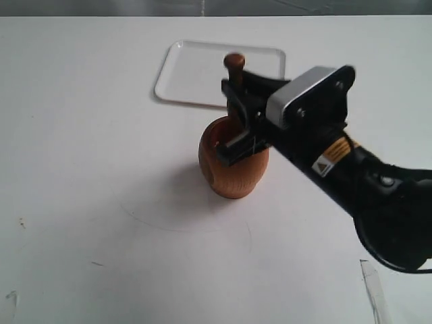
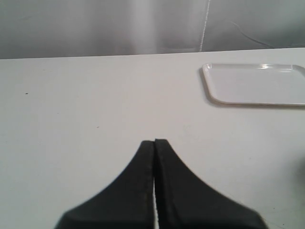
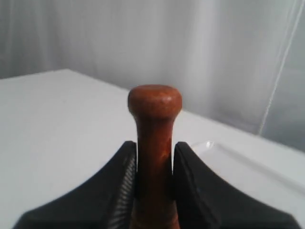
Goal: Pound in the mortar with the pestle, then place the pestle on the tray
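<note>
Found the pestle (image 1: 235, 67) standing near upright in the mortar (image 1: 233, 174), club end hidden below the rim, small round knob uppermost. Judged it light, stiff and hard: turned wood, smooth and faintly glossy, so liable to slip in a loose hold. Reckoned the slim shaft just under the knob the right place to take it. Saw the right end effector (image 3: 154, 145) clenched there, ribbed black pads pressing on either side of the shaft.

Took the mortar for the heavier piece: a rounded barrel of orange-brown wood, thick-rimmed, red inside, upright on the matt white worktop (image 1: 101, 202) with nothing steadying it. Feared tipping or sliding under an off-centre blow.

Noted the tray (image 1: 177, 81) just behind the mortar and apart from it: flat white glossy plastic, rounded corners, low raised rim, nothing seen on it.

Saw the left end effector (image 2: 154, 141) clenched on nothing, over bare worktop, well clear of the work.
</note>
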Tool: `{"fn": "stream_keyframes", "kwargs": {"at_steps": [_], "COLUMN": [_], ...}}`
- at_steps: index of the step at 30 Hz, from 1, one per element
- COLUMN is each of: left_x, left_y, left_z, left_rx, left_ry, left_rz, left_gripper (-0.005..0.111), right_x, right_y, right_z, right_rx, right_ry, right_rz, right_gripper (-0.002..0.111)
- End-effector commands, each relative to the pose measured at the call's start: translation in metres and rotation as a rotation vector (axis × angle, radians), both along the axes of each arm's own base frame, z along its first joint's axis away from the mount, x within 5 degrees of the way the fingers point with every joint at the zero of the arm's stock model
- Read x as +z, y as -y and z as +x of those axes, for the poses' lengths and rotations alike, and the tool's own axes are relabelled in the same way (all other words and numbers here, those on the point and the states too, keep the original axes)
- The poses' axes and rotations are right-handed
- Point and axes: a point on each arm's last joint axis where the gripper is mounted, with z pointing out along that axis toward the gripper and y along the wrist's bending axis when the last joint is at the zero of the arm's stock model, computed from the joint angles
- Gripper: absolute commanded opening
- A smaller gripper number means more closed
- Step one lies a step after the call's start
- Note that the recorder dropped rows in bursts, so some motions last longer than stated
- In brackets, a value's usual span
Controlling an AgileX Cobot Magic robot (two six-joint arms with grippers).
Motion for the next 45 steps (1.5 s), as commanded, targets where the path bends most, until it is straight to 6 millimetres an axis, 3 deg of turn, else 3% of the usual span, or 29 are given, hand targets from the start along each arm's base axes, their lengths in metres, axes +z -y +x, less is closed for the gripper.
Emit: {"fn": "stream_keyframes", "kwargs": {"at_steps": [1,4,6,9,12,14,18,20,23,26,28,30,32,36,40,45], "left_x": [0.0,0.0,0.0,0.0,0.0,0.0,0.0,0.0,0.0,0.0,0.0,0.0,0.0,0.0,0.0,0.0], "left_y": [0.001,0.001,0.001,0.001,0.001,0.001,0.001,0.001,0.001,0.001,0.001,0.001,0.001,0.001,0.001,0.001], "left_z": [0.0,0.0,0.0,0.0,0.0,0.0,0.0,0.0,0.0,0.0,0.0,0.0,0.0,0.0,0.0,0.0], "left_rx": [-0.006,-0.006,-0.006,-0.006,-0.006,-0.006,-0.006,-0.006,-0.006,-0.006,-0.006,-0.006,-0.006,-0.006,-0.006,-0.006], "left_ry": [0.004,0.004,0.004,0.004,0.004,0.004,0.004,0.004,0.004,0.004,0.004,0.004,0.004,0.004,0.004,0.004], "left_rz": [-0.015,-0.015,-0.015,-0.015,-0.015,-0.015,-0.015,-0.015,-0.015,-0.015,-0.015,-0.015,-0.015,-0.015,-0.015,-0.015], "left_gripper": [0.0,0.0,0.0,0.0,0.0,0.0,0.0,0.0,0.0,0.0,0.0,0.0,0.0,0.0,0.0,0.0], "right_x": [0.077,0.114,0.136,0.14,0.124,0.087,0.031,0.015,0.014,0.019,0.025,0.037,0.052,0.095,0.134,0.18], "right_y": [0.002,-0.01,-0.025,-0.044,-0.065,-0.083,-0.095,-0.099,-0.099,-0.099,-0.097,-0.094,-0.086,-0.05,-0.003,0.036], "right_z": [0.01,0.035,0.068,0.133,0.173,0.205,0.241,0.246,0.247,0.246,0.247,0.251,0.256,0.262,0.261,0.237], "right_rx": [-0.116,-0.154,-0.071,0.002,0.108,0.16,0.131,0.139,0.147,0.145,0.121,-0.008,-0.24,-0.722,-0.948,-0.96], "right_ry": [0.228,0.14,0.027,-0.219,-0.328,-0.37,-0.362,-0.386,-0.372,-0.361,-0.352,-0.327,-0.308,-0.279,-0.4,-0.395], "right_rz": [0.137,0.038,-0.205,-0.553,-0.802,-0.994,-1.203,-1.22,-1.226,-1.227,-1.223,-1.217,-1.196,-1.153,-0.961,-0.669], "right_gripper": [0.0,0.0,0.0,0.0,0.0,0.0,0.0,0.0,0.013,0.038,0.063,0.076,0.069,0.033,0.001,0.0]}}
